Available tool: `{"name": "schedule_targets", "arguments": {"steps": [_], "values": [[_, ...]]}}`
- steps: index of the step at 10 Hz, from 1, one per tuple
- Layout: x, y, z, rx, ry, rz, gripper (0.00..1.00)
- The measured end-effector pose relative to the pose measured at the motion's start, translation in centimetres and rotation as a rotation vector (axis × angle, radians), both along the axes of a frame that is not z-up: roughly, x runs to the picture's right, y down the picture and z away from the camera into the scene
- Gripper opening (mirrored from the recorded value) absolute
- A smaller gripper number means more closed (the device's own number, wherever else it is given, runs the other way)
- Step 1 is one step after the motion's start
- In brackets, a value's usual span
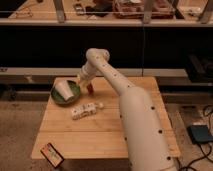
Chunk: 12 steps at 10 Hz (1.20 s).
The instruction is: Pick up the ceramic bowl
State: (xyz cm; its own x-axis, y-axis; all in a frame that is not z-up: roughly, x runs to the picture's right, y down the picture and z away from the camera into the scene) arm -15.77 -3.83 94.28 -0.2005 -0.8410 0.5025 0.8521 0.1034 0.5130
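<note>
The ceramic bowl [59,96] is a round, shallow, dark green dish at the back left of the wooden table [100,130]. A white paper cup [65,91] lies tilted inside it. My white arm reaches from the lower right across the table to the bowl's right rim. My gripper [84,84] is at the right edge of the bowl, just above the rim. A small red part [90,89] shows just below it.
A white packet or small boxes [84,110] lie mid-table in front of the bowl. A dark rectangular packet [52,154] lies at the front left corner. Dark shelving with a counter stands behind the table. A dark device [201,134] lies on the floor at right.
</note>
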Motion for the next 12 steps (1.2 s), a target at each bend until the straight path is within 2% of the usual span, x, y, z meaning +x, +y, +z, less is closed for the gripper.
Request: {"name": "schedule_targets", "arguments": {"steps": [3, 6, 9, 12], "values": [[-0.8, 0.4, 2.0, 0.007, 0.010, -0.030, 0.28], [-1.0, -0.5, 2.4, 0.028, 0.010, -0.031, 0.49], [-0.8, -1.4, 2.4, 0.046, 0.012, -0.032, 0.50], [-0.8, -0.4, 3.4, 0.040, 0.028, -0.052, 0.50]]}}
